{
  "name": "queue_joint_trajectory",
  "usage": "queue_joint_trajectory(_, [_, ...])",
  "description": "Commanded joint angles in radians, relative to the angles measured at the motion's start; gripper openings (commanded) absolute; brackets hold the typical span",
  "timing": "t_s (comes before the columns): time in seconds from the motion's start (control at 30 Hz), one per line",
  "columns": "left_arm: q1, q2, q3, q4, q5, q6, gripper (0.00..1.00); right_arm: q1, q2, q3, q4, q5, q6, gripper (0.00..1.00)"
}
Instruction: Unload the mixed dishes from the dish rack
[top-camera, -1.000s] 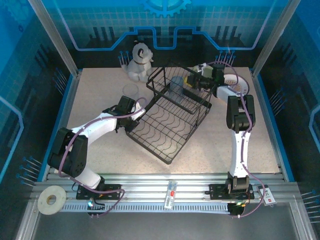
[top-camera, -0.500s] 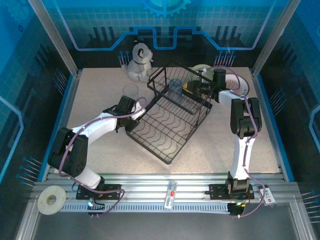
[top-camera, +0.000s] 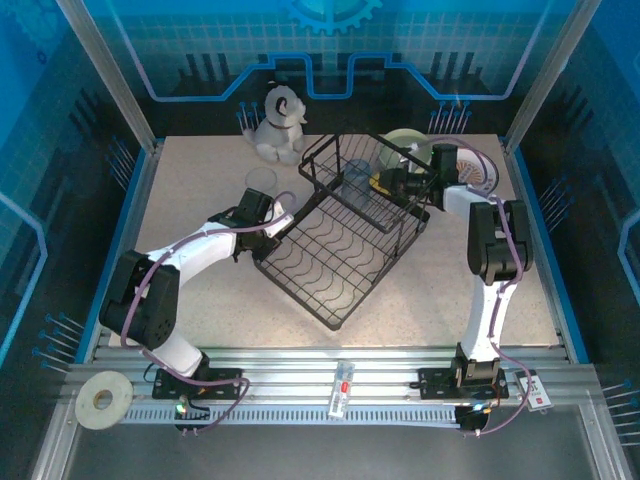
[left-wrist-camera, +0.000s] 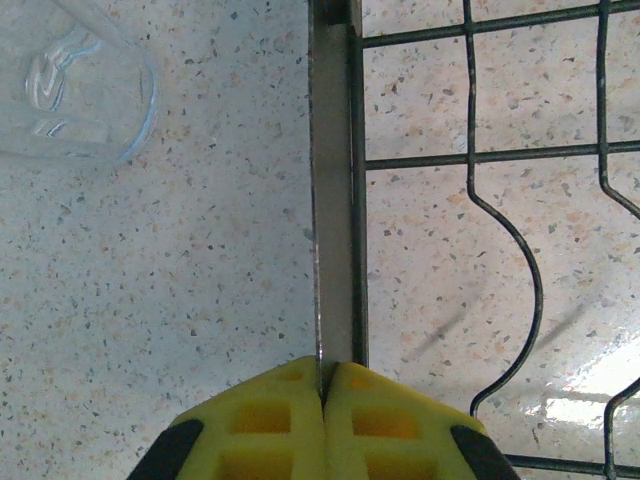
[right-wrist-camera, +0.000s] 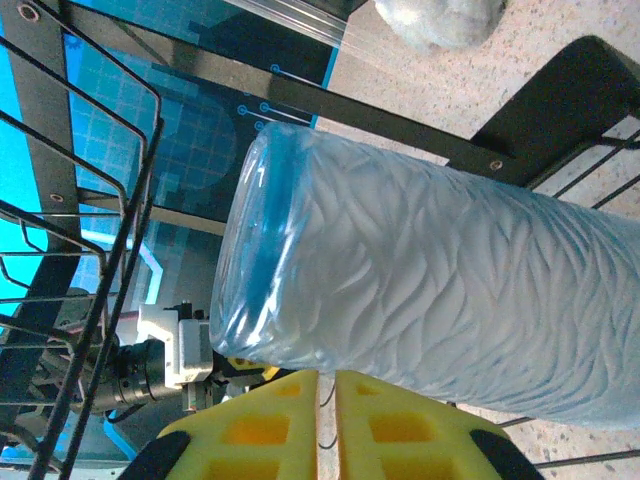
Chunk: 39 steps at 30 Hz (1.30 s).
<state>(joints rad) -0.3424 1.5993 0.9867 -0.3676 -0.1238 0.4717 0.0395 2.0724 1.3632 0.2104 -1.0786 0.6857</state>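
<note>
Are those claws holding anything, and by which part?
The left gripper pinches the black wire dish rack by its edge rail. The right gripper is slightly open beside the clear ribbed tumbler; hold unclear.

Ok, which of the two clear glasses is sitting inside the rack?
The ribbed tumbler, standing in the rack beside the right gripper. The other glass is out on the table, left of the rack.

no legible text, no labels, no numbers

Tumbler (right-wrist-camera: 430, 290) base beyond right edge
</note>
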Motion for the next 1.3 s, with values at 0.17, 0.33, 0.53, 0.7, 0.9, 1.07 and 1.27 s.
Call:
queue_joint_trajectory(0.17, [-0.021, 0.02, 0.067, 0.14, 0.03, -0.001, 0.15, 0.007, -0.182, -0.125, 0.018, 0.02, -0.04, 0.14])
queue_joint_trajectory(0.33, [-0.021, 0.049, 0.095, 0.146, 0.036, -0.011, 0.23, -0.008, -0.27, -0.237, 0.037, 0.028, -0.038, 0.14])
queue_joint_trajectory(0.53, [-0.023, 0.104, 0.153, 0.138, 0.051, -0.029, 0.28, -0.042, -0.335, -0.348, 0.117, 0.049, 0.009, 0.14])
queue_joint_trajectory(0.7, [-0.033, 0.145, 0.218, 0.13, 0.055, -0.047, 0.28, -0.073, -0.364, -0.398, 0.213, 0.077, 0.076, 0.15])
queue_joint_trajectory(0.9, [-0.038, 0.074, 0.205, 0.129, 0.089, -0.106, 0.37, -0.093, -0.346, -0.363, 0.218, 0.119, 0.089, 0.17])
queue_joint_trajectory(1.07, [-0.04, -0.051, 0.125, 0.139, 0.101, -0.17, 0.55, -0.108, -0.311, -0.321, 0.216, 0.151, 0.097, 0.19])
queue_joint_trajectory(1.27, [-0.058, -0.268, -0.076, 0.239, 0.215, -0.328, 0.83, -0.107, -0.23, -0.248, 0.216, 0.137, 0.106, 0.21])
